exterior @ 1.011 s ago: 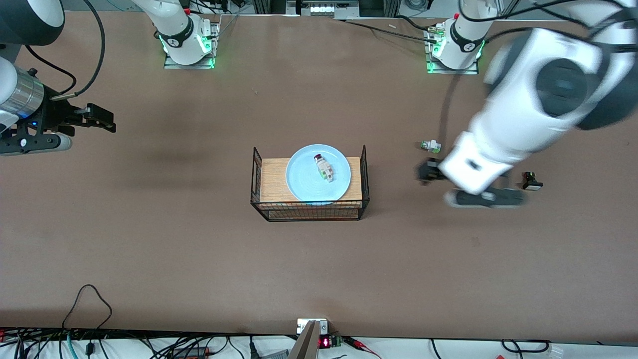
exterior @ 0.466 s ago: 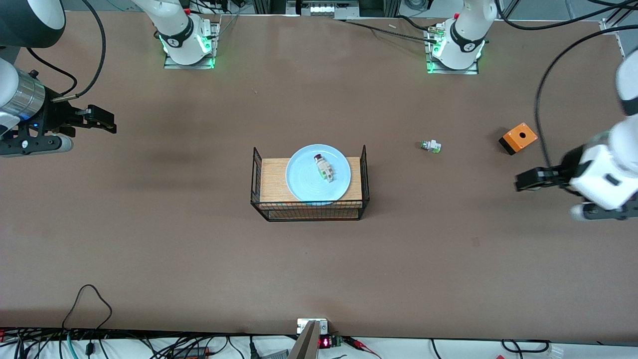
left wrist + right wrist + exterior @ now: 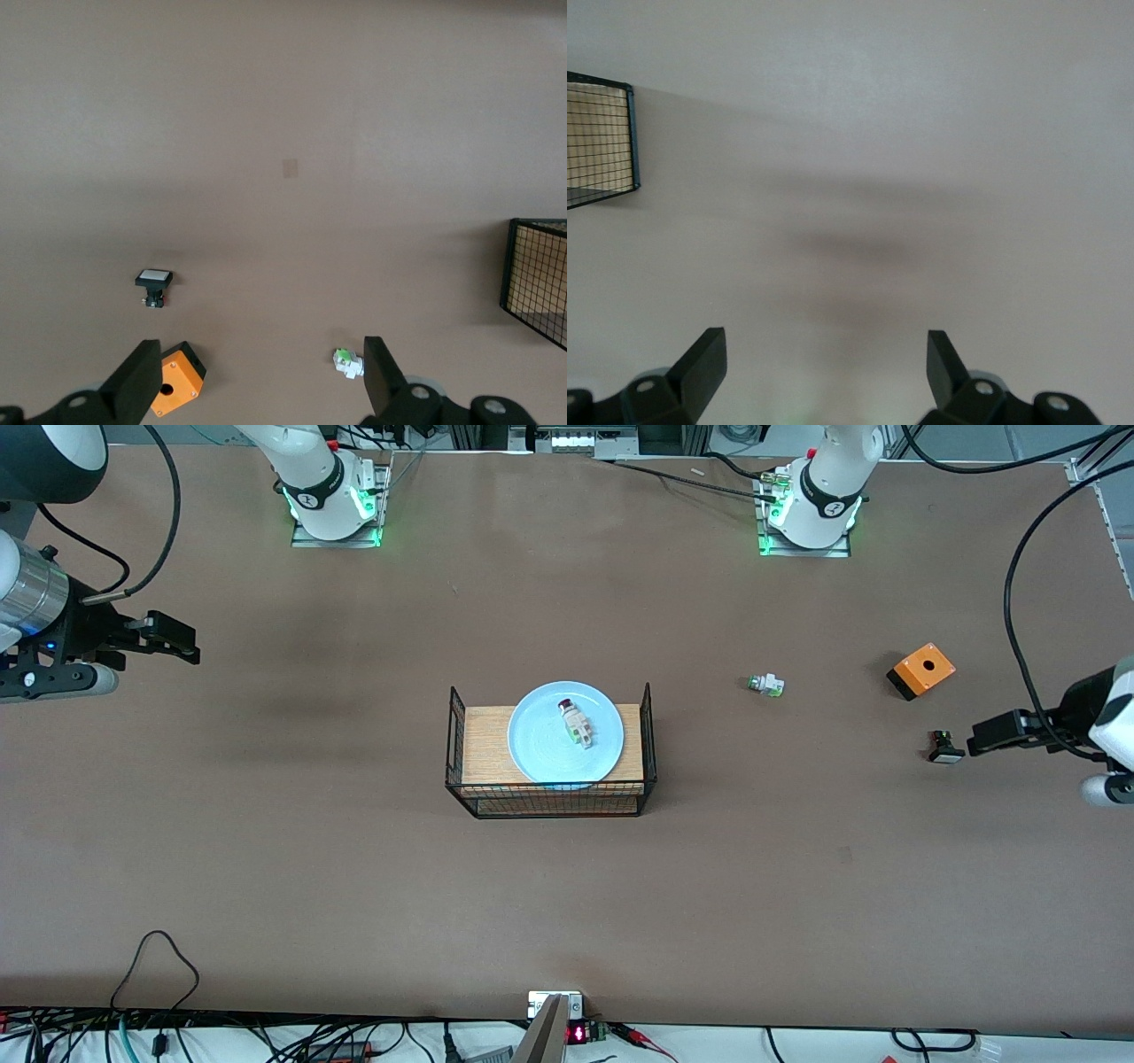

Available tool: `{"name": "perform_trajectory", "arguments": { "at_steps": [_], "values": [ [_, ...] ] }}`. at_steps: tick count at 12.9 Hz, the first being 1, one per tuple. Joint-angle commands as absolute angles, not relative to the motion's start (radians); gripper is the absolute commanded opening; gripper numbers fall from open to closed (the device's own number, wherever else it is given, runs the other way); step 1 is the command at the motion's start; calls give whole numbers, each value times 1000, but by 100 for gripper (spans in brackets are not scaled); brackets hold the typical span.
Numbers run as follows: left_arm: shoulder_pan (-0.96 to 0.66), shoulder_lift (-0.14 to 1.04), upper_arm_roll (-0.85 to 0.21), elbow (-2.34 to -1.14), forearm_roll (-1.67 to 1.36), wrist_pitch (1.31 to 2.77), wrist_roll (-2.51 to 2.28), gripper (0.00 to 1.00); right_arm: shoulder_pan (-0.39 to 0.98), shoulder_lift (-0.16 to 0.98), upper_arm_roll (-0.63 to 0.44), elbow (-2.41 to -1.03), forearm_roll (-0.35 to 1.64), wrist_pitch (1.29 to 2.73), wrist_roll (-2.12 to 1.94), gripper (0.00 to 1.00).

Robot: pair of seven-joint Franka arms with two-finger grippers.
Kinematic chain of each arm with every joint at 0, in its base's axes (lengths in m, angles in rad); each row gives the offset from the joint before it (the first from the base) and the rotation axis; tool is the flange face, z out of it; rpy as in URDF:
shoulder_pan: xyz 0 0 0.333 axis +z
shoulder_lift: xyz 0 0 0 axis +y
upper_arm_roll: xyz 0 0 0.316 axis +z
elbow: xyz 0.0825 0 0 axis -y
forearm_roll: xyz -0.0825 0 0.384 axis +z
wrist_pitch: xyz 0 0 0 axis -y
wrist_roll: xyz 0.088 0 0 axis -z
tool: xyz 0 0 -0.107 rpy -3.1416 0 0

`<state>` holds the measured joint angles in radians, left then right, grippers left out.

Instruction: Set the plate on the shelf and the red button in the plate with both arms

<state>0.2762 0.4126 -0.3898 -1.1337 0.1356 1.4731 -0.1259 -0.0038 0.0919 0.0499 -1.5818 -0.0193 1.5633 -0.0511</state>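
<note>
The pale blue plate [image 3: 540, 748] lies on a wooden board inside a black wire basket [image 3: 549, 802] at mid-table. The red button [image 3: 574, 722], a white body with a dark red cap, lies on the plate. My left gripper [image 3: 979, 740] is open and empty, up over the table at the left arm's end, beside a small black part. In the left wrist view it [image 3: 261, 376] is open over the table. My right gripper [image 3: 182, 644] is open and empty over the right arm's end of the table. In the right wrist view it [image 3: 824, 359] is also open.
A green-capped white part [image 3: 765, 685] lies between the basket and an orange box [image 3: 921, 670]. A black part with a white face [image 3: 944, 747] lies nearer the camera than the box. All three show in the left wrist view: [image 3: 347, 362], [image 3: 173, 381], [image 3: 153, 285].
My left arm has swung away from beside the green-capped part to the left arm's end of the table, uncovering the orange box. The right gripper has shifted only slightly.
</note>
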Motion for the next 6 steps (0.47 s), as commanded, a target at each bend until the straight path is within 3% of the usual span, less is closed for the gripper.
{"name": "perform_trajectory", "arguments": {
  "at_steps": [1,2,3,6],
  "values": [
    [128,272,-211,-1282,127,1524,-95,100,-12,115,55,-1555,-46,1560,-48,100],
    [39,237,-90,-1325,76,1546,-65,100,-14,118,54,-1555,-48,1560,-48,100],
    [25,201,-51,-1386,30,1578,-36,100,-14,121,54,-1555,-60,1560,-46,100],
    [29,106,-43,-1535,23,1656,-28,100,-12,121,54,-1555,-72,1559,-48,100]
  ]
}}
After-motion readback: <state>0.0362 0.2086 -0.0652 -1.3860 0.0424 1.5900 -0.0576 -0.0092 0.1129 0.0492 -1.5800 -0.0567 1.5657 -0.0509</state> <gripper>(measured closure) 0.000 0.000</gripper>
